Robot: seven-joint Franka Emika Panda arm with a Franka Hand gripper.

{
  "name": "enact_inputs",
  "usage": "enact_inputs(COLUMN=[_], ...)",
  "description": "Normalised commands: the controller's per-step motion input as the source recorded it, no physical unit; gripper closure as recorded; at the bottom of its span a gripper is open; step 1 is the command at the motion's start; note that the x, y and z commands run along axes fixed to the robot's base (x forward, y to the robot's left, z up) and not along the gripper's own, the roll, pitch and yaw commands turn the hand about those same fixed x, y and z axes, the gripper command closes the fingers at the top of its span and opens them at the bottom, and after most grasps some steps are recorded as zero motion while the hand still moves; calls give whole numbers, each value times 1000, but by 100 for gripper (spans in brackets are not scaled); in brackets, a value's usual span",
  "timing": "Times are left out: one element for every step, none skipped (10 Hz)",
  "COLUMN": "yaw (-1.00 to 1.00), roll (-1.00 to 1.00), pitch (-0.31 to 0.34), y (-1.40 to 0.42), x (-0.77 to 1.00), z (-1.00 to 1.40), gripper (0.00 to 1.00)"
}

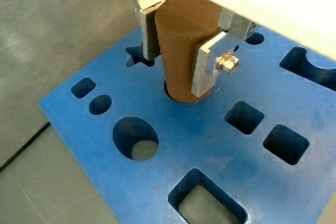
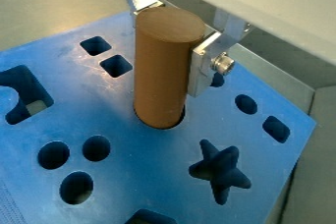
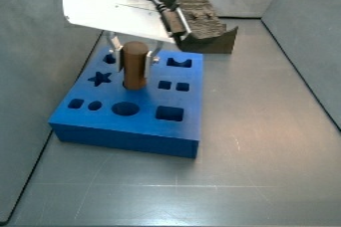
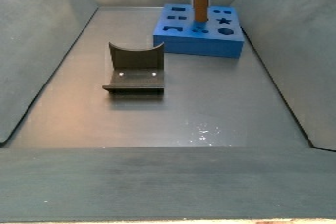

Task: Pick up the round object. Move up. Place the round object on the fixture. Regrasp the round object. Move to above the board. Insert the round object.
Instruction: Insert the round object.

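With my gripper (image 2: pixel 168 43) clamped on the upright brown wooden cylinder peg (image 2: pixel 163 66), its tip entering a round hole in the blue foam board (image 2: pixel 144 159), insertion is underway; next I push straight down, then release.

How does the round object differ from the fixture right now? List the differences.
The round object is a tan cylinder standing upright; the fixture is a dark block with a curved notch on top.
The round object stands in a hole of the board, between the gripper's fingers; the fixture sits alone on the floor, apart from the board.
Both look plain and unmarked.
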Motion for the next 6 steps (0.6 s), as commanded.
enact_inputs(yaw=[31,37,0,0,0,0], roll=[0,0,0,117,91,23], pitch=[-37,-74,-117,-3,0,-117], y=[0,0,0,0,0,0], x=[-306,-214,-11,-157,-3,-23], z=[-1000,-1000,-737,-46,-111,-1000], gripper=[100,100,100,100,100,100])
